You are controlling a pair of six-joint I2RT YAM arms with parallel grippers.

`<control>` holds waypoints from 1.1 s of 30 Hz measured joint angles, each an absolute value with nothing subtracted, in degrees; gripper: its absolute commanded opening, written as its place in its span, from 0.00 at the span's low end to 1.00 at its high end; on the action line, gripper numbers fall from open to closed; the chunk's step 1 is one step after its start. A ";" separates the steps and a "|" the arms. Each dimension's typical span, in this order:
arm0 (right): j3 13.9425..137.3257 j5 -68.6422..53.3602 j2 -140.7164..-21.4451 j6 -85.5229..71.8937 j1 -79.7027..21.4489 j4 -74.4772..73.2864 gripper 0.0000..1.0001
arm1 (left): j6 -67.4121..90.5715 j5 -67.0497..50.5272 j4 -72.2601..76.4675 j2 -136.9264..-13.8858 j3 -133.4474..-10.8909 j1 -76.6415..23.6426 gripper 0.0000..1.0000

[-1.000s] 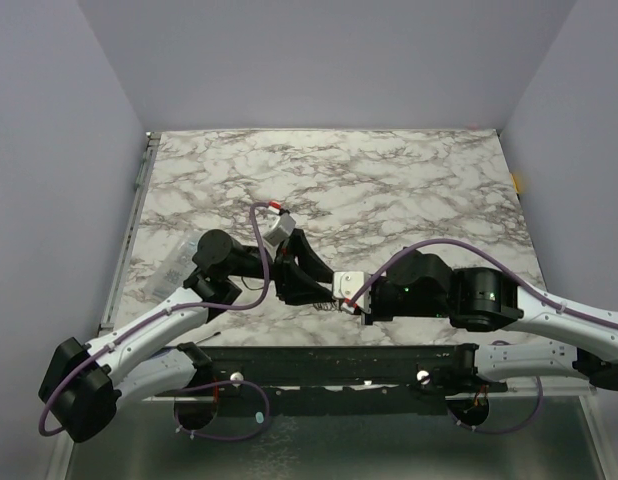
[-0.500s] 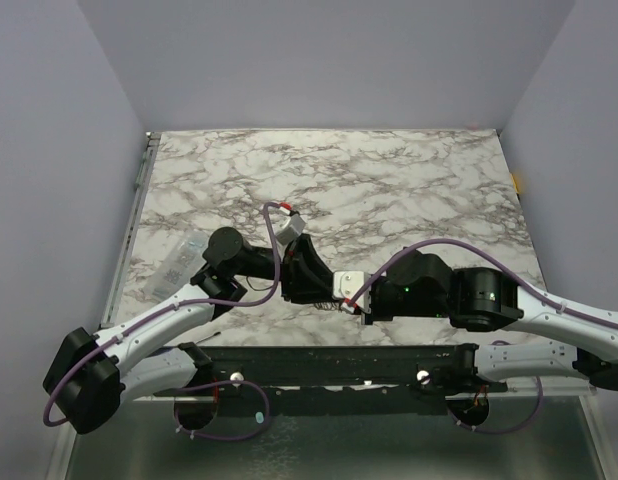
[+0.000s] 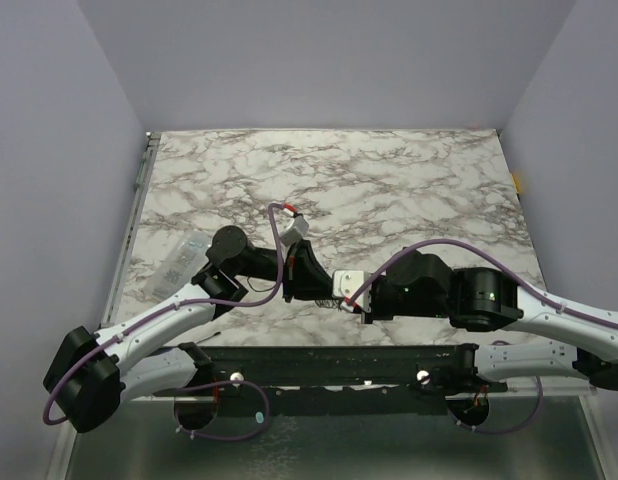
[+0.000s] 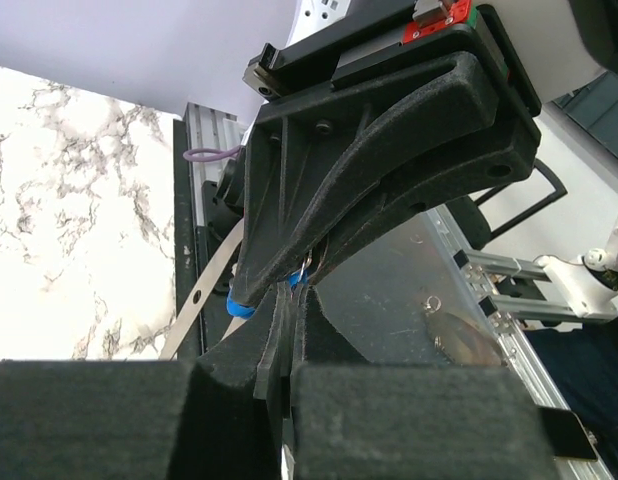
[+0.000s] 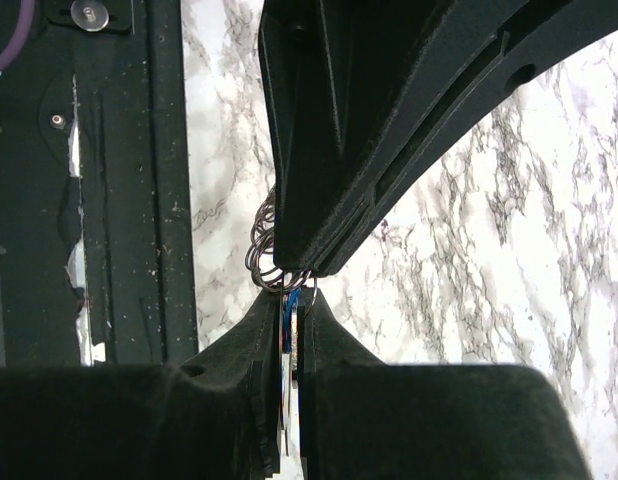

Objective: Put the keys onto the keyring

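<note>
Where lilac walls (image 3: pixel 319 60) close in, grey-veined marble table (image 3: pixel 389 180), black rail (image 3: pixel 329 362) nearest

In the right wrist view thin wire loops (image 5: pixel 264 250) sit half hidden behind the left tool (image 5: pixel 304 262), too small to identify, and the blue key (image 5: pixel 289 340) is only a sliver between the fingers of the right tool (image 5: pixel 292 302). From above, the loops show just below where both tools meet; the left wrist view catches just a corner of the key's blue head.
</note>
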State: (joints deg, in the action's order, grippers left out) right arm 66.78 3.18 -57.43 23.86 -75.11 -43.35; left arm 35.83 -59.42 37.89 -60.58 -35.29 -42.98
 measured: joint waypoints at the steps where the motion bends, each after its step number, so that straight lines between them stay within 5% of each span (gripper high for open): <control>1: 66.78 3.27 -57.43 23.86 -75.11 -43.38 0.01 | 35.62 -59.44 37.63 -60.55 -35.40 -43.00 0.00; 11: 65.06 7.68 -55.61 24.05 -75.02 -40.56 0.01 | 27.94 -54.85 24.49 -59.29 -40.47 -42.33 0.00; 33: 54.28 15.42 -48.18 23.99 -74.96 -22.00 0.01 | 46.06 -35.24 32.10 -53.15 -35.05 -39.62 0.00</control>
